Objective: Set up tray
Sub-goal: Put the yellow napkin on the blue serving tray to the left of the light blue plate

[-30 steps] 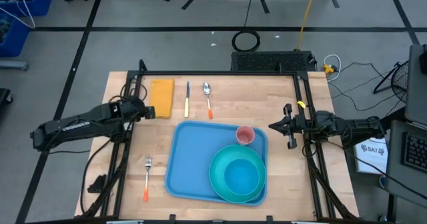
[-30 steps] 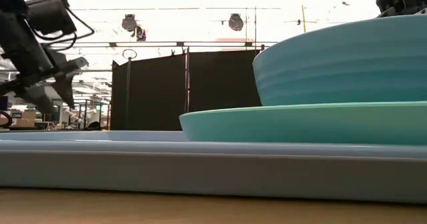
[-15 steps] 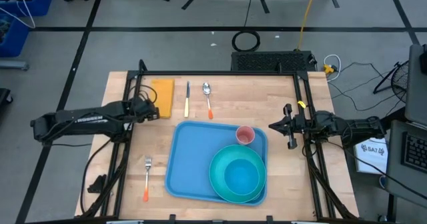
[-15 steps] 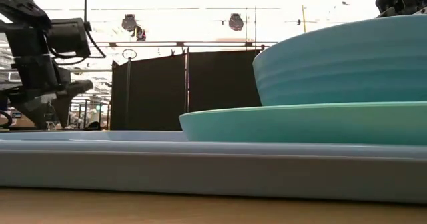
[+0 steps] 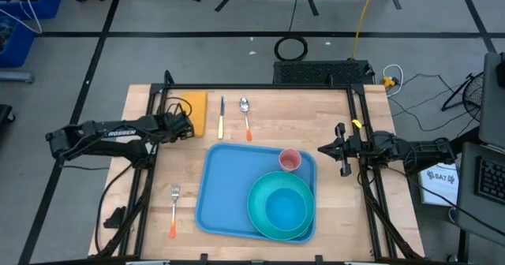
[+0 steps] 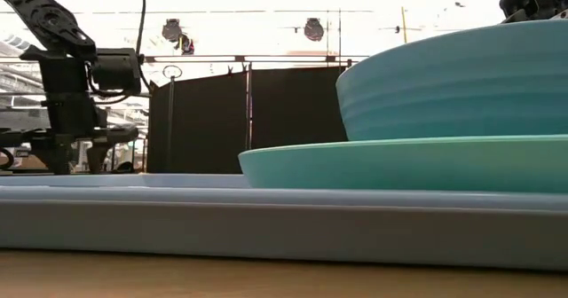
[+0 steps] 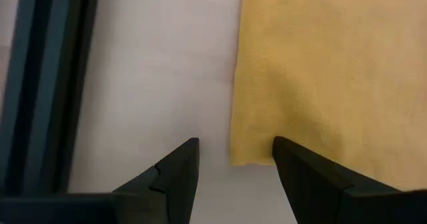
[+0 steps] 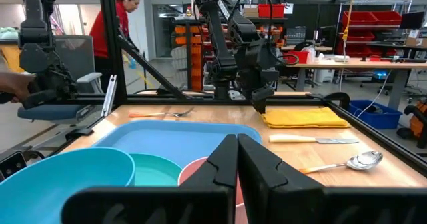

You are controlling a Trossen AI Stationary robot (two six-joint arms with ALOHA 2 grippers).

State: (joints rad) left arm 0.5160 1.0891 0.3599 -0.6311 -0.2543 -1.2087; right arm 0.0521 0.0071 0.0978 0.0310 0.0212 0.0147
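Note:
The blue tray (image 5: pixel 225 182) lies on the wooden table and carries a turquoise plate (image 5: pixel 254 218) with a turquoise bowl (image 5: pixel 282 206) on it and a pink cup (image 5: pixel 289 160). A folded yellow cloth (image 5: pixel 196 107) lies flat near the table's far left corner. My left gripper (image 5: pixel 185 128) points down over the cloth's near corner (image 7: pixel 248 154); its open fingers (image 7: pixel 179 171) stand on either side of that corner. My right gripper (image 5: pixel 341 150) waits shut at the table's right edge, level with the cup.
A knife (image 5: pixel 222 117) and a spoon (image 5: pixel 246 117) lie side by side between the cloth and the tray's far edge. A fork with an orange handle (image 5: pixel 173 211) lies left of the tray. Black frame rails (image 5: pixel 158 99) run along the table's sides. A person stands beyond the table (image 8: pixel 119 24).
My left gripper has moved down onto the near corner of the yellow cloth. It has tipped to point more steeply down and has come lower. The right arm and the items on the table have stayed put.

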